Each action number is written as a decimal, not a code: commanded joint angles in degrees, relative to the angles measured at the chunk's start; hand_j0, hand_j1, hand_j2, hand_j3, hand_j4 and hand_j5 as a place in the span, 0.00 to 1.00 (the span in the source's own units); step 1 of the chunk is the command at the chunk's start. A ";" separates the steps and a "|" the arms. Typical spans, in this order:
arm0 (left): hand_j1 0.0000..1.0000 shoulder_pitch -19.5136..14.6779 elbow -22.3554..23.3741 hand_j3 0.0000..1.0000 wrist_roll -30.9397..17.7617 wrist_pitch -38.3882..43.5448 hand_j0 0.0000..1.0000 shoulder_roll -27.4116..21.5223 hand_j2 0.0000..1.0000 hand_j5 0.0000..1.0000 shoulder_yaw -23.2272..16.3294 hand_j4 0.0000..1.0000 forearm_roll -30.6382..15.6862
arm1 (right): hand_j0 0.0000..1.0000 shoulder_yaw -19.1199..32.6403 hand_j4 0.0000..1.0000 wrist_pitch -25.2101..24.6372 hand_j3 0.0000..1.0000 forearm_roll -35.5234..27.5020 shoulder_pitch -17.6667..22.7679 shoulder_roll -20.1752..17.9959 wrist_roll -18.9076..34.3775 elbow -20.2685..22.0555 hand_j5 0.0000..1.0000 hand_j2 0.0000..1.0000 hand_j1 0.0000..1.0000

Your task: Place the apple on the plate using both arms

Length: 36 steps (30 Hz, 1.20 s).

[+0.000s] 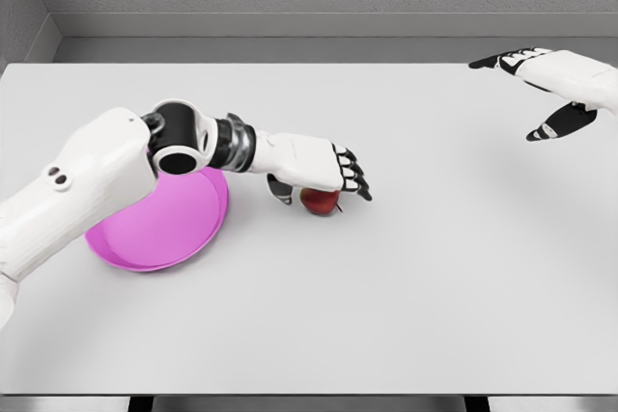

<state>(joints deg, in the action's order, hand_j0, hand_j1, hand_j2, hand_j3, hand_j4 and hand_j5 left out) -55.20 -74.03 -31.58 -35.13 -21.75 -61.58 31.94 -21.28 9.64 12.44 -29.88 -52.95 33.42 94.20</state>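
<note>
A red apple lies on the white table, just right of the pink plate. My left hand hovers right over the apple, palm down, with the fingers curled past its right side and the thumb at its left. The hand hides the apple's top, and I cannot tell whether the fingers press on it. My right hand hangs at the far right, well away from the apple, fingers spread and holding nothing. The left forearm and elbow cover the plate's upper left part.
The white table stretches wide to the right and front of the apple. A grey wall runs along its far edge. Nothing else stands on the table.
</note>
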 commanded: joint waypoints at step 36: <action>0.21 -0.70 -3.66 0.21 0.64 0.13 0.21 -6.19 0.21 0.21 0.32 0.21 -2.59 | 1.00 0.01 1.00 -0.06 1.00 -0.13 1.05 -1.89 -0.03 0.99 1.00 1.00 1.00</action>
<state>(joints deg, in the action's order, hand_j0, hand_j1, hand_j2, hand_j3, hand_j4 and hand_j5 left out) -55.90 -75.70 -31.20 -34.82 -25.12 -61.80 31.06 -21.28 9.62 12.44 -28.74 -54.62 33.42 95.20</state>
